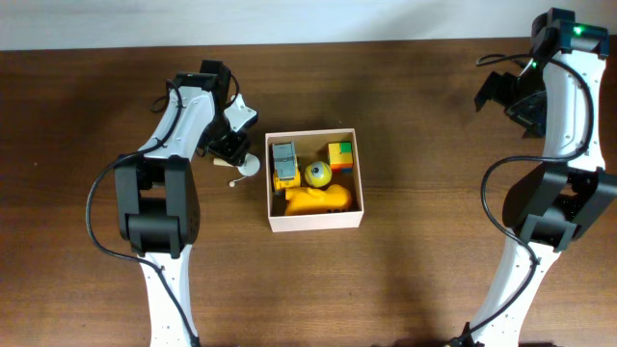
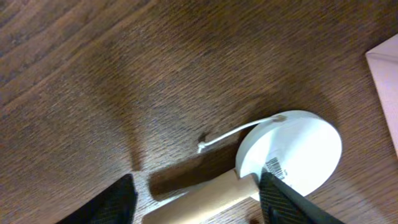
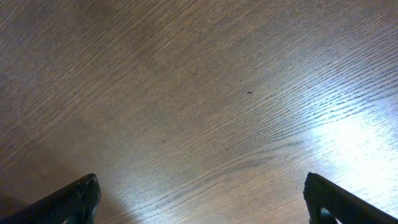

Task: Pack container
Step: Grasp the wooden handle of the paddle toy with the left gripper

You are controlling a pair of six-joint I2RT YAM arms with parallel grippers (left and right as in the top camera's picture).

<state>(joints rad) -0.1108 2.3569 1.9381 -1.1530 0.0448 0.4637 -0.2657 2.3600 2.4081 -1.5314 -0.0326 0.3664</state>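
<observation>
Because the left jaws are spread to either side of a wooden handle [image 2: 199,199] without pinching it, I read this as the approach to a pick, not a hold. They are partly open and carry nothing. The handle lies flat on the counter [image 3: 199,93], running almost from one jaw tip to the other, so I judge that closing as they stand would squeeze it lengthwise. A turn of the wrist looks wise first.

Just past the handle sits its white disc [image 2: 292,146], face up, with a thin white cord [image 2: 230,134] trailing off its rim. Beyond the disc, a corner of the container [image 2: 387,81] shows.

From overhead, that box sits mid-counter, just beside the disc. It already holds a grey-and-yellow toy [image 1: 282,159], a yellow ball [image 1: 317,174], a coloured block [image 1: 339,155] and a larger yellow toy [image 1: 318,200]. This piece seems the only one left outside.

Far off at the counter's right side, the right jaws hang wide open over bare wood, holding nothing, parked clear, I'd guess, to give the left arm [image 1: 183,111] room.
</observation>
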